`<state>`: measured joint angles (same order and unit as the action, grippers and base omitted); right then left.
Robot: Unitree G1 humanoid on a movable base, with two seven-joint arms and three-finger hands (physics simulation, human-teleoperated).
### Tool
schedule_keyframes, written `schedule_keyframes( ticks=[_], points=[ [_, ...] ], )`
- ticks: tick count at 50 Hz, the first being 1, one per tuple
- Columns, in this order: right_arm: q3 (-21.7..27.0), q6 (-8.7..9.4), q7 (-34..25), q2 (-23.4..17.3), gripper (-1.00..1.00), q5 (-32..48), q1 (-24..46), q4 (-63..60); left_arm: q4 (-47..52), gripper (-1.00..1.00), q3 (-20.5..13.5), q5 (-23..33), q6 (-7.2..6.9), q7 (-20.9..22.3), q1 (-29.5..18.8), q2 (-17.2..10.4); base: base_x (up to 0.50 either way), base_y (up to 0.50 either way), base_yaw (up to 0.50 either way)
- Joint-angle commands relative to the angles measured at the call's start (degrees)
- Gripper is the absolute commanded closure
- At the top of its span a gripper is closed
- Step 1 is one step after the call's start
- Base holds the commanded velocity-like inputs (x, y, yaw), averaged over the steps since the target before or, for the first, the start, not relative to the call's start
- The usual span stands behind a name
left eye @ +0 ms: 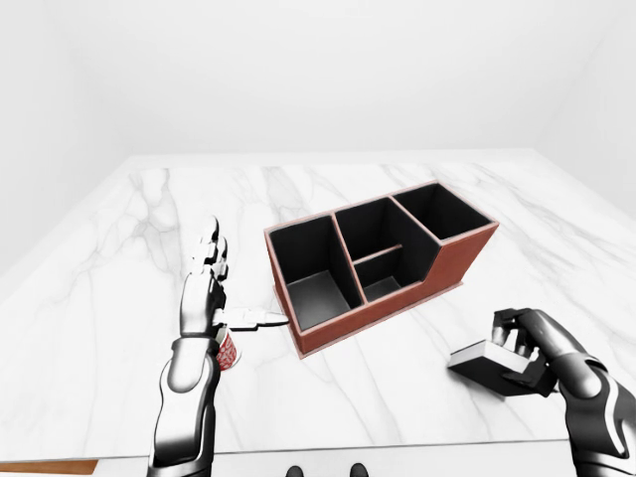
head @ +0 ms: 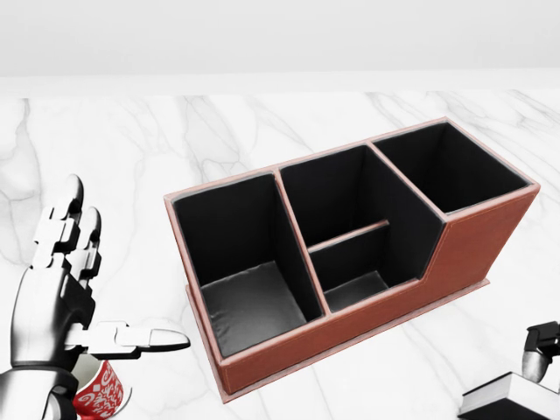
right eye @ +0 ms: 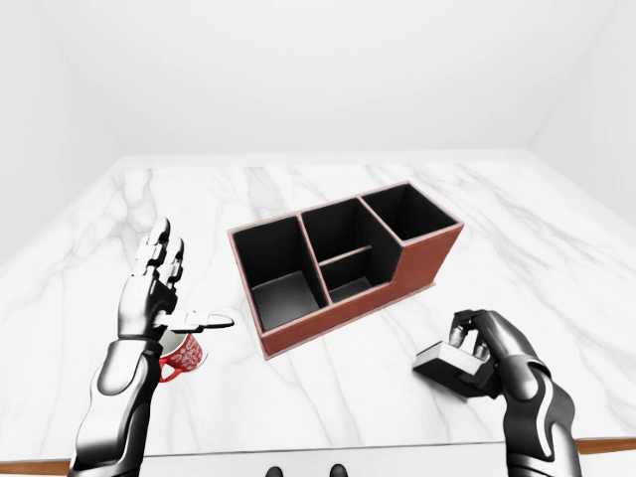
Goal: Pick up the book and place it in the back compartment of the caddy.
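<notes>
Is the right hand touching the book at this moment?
Touching. In the right-eye view the right hand wraps its fingers over the book on the marble table.

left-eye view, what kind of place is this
Probably a bare simulated room, not a real one: a white marble counter before blank white walls, holding only a brown caddy, a red mug and a book.

white marble table (left eye: 119, 258), plain white walls (left eye: 298, 70)

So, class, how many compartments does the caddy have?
4 in the caddy: one large at the head view's left, two small in the middle split by a low divider, one raised at the right. None appears hidden.
</notes>
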<state>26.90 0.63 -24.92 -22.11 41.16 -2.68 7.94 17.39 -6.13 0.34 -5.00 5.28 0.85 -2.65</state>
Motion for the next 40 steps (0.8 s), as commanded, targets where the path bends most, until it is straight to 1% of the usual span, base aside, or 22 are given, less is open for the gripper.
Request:
schedule_keyframes(
  ticks=[1, 4, 5, 6, 13, 19, 23, 31, 40],
  points=[
    [0.86, 2.87, -2.1, 0.66, 1.0, -0.99, 0.7, -5.83, -0.18, -1.0, 0.08, 0.12, 0.0, 0.01, 0.11, 0.03, 0.0, 0.0, 0.0],
    [0.59, 4.03, -3.27, 0.74, 1.0, -0.47, 1.43, -7.84, -0.16, -1.0, -0.04, 0.04, 0.0, 0.03, 0.01, -0.01, 0.0, 0.0, 0.0],
    [0.38, 3.92, -3.1, 0.78, 1.0, -0.27, 1.69, -7.7, -0.31, -1.0, -0.09, 0.01, 0.0, 0.03, -0.07, -0.04, 0.0, 0.0, 0.0],
    [0.08, 4.37, -4.37, 0.69, 1.0, -0.02, 2.29, -9.26, -0.38, -1.0, -0.19, -0.05, 0.0, 0.01, -0.21, -0.08, 0.0, 0.0, 0.0],
    [-1.92, 4.37, -8.11, 0.69, 1.0, 1.82, 5.23, -14.25, 0.16, -1.0, -0.38, -0.28, 0.0, -0.05, -0.28, -0.15, 0.0, 0.0, 0.0],
    [-3.64, 4.37, -10.02, 0.53, 1.0, 3.26, 7.52, -16.93, 0.33, -1.0, -0.39, -0.3, 0.0, -0.1, -0.31, -0.14, 0.0, 0.0, 0.0],
    [-4.49, 4.37, -10.77, 0.43, 1.0, 4.27, 8.25, -18.29, 0.19, -1.0, -0.34, -0.27, 0.0, -0.12, -0.3, -0.13, 0.0, 0.0, 0.0],
    [-5.87, 4.37, -15.08, 1.47, 1.0, 5.18, 9.59, -23.86, 0.76, -1.0, -0.39, -0.31, 0.0, -0.13, -0.47, -0.16, 0.0, 0.0, 0.0],
    [-6.38, 4.37, -15.08, 1.62, 1.0, 6.27, 11.28, -28.47, 0.48, -1.0, -0.3, -0.24, 0.0, -0.18, -0.44, -0.14, 0.0, 0.0, 0.0]
  ],
)
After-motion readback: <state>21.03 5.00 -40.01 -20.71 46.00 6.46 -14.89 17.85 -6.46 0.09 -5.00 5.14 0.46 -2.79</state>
